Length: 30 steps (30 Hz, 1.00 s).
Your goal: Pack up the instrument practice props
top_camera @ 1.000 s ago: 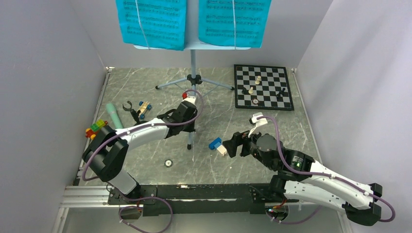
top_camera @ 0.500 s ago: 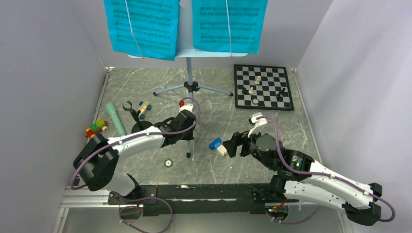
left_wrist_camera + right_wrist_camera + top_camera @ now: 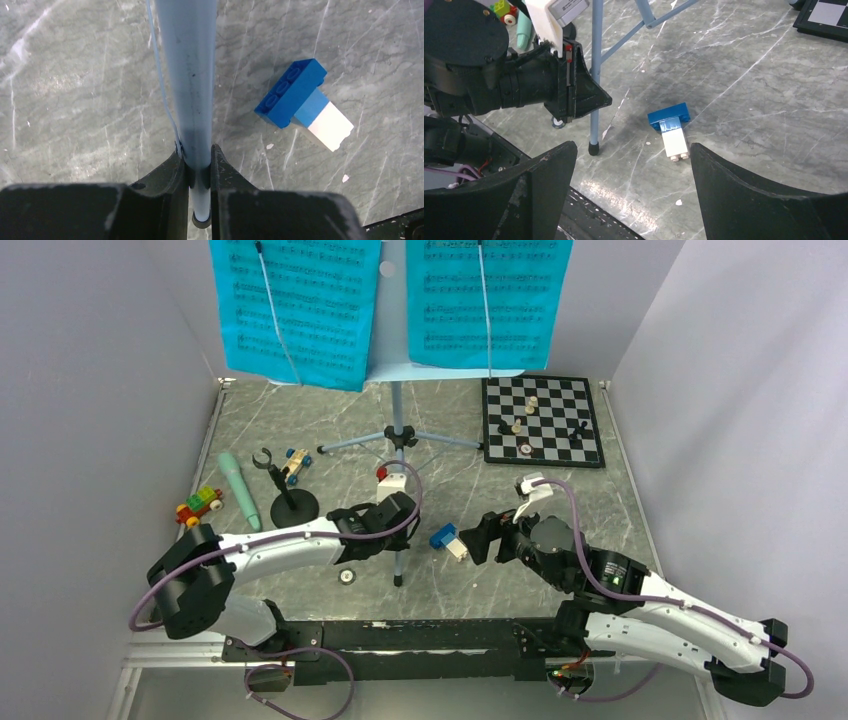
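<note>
The pale-blue music stand (image 3: 397, 410) stands at the back middle, with two cyan sheet-music pages (image 3: 295, 310) (image 3: 490, 300) on its desk. My left gripper (image 3: 396, 528) is shut on the stand's near tripod leg (image 3: 187, 75), just above its black foot (image 3: 594, 148). The mint-green microphone (image 3: 238, 490) lies at the left. The black round-based mic stand (image 3: 293, 506) stands upright beside it. My right gripper (image 3: 470, 540) is open and empty, just right of a blue-white block (image 3: 671, 130).
The chessboard (image 3: 542, 420) with pieces lies at the back right. Toy cars sit near the mic stand (image 3: 295, 462) and at the left edge (image 3: 198, 505). A small round disc (image 3: 347, 576) lies near the front. The block also shows in the left wrist view (image 3: 300, 102).
My left gripper has pulled the held leg toward the near edge, and the stand has shifted and tilted with it. The mic stand now shows clear of the arm. The right arm has not moved.
</note>
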Each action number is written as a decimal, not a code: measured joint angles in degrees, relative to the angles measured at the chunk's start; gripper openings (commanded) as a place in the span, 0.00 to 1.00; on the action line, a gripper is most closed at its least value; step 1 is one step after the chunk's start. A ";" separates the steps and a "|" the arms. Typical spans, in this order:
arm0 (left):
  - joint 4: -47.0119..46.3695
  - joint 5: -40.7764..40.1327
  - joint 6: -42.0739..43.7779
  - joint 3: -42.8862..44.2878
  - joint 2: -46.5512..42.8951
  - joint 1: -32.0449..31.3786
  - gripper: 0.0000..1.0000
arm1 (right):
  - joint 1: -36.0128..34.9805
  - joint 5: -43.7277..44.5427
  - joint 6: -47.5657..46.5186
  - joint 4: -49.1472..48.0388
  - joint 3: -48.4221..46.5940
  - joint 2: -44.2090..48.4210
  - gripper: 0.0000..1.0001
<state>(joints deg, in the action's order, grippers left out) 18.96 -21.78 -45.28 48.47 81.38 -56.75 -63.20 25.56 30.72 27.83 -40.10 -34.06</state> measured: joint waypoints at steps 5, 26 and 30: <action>2.36 -1.07 -1.66 -1.42 -2.38 -1.79 0.00 | 0.00 -0.04 0.48 -0.02 0.13 0.33 0.88; 6.60 -2.67 -0.57 1.05 -8.96 -4.33 0.88 | 0.00 1.64 0.39 2.97 -2.71 -0.42 0.91; 6.80 -2.54 2.67 5.57 -11.28 -4.37 0.91 | 0.68 4.59 -0.83 4.35 -5.99 -0.79 0.96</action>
<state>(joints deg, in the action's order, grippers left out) 25.76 -24.32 -42.61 54.04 70.11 -61.12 -62.52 30.15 29.89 32.18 -46.09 -34.85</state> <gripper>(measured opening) 0.885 0.926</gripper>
